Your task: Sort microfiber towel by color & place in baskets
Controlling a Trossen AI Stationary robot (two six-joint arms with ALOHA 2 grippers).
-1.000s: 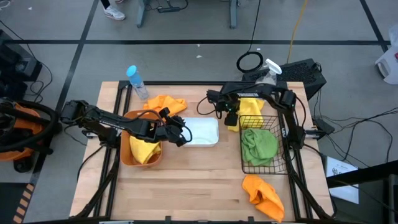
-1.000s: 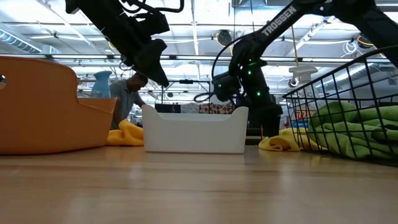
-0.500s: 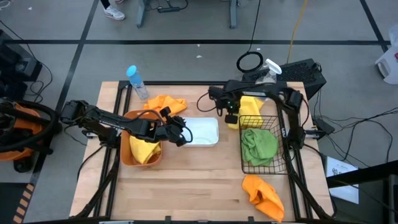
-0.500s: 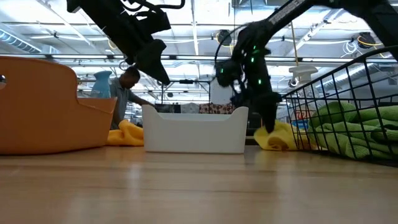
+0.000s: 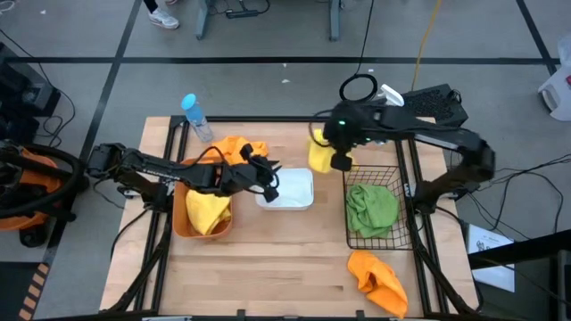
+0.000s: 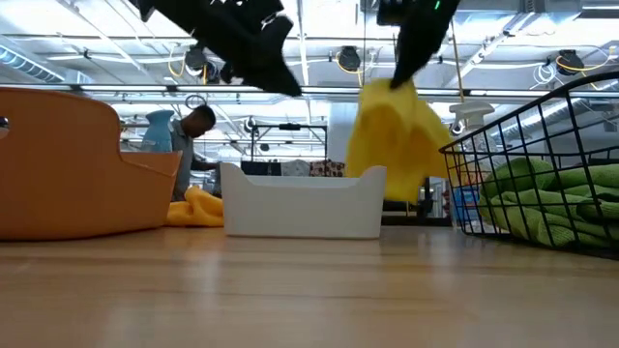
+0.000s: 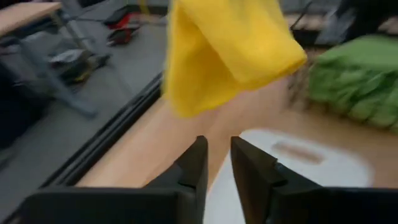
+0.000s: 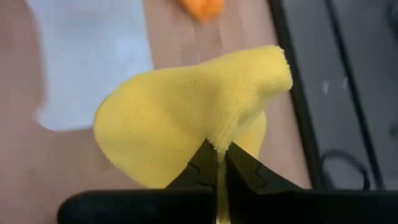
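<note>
My right gripper is shut on a yellow towel that hangs in the air by the far right corner of the white tub, left of the black wire basket. Green cloth lies in that basket. My left gripper hovers over the white tub's left end, open by a narrow gap and holding nothing. The orange-brown tub has a yellow towel in it. One orange towel lies on the table beyond the tubs, another near the right front edge. My right gripper pinches the yellow towel between its two fingers at a bunched-up fold at the cloth's top. The fingers come from above, pointing down. The towel hangs slack below them, lifted clear of the table.
A clear spray bottle with a blue cap stands at the table's far left corner. Bare wood stretches along the near edge, left of the orange towel. A person shows in the room beyond the table.
My right gripper has dropped onto the yellow towel lying by the basket's far left corner, taken hold of it and risen, carrying it a little toward the table's left. The towel is now lifted clear and hanging. My left gripper has shifted slightly right and far, over the white tub.
</note>
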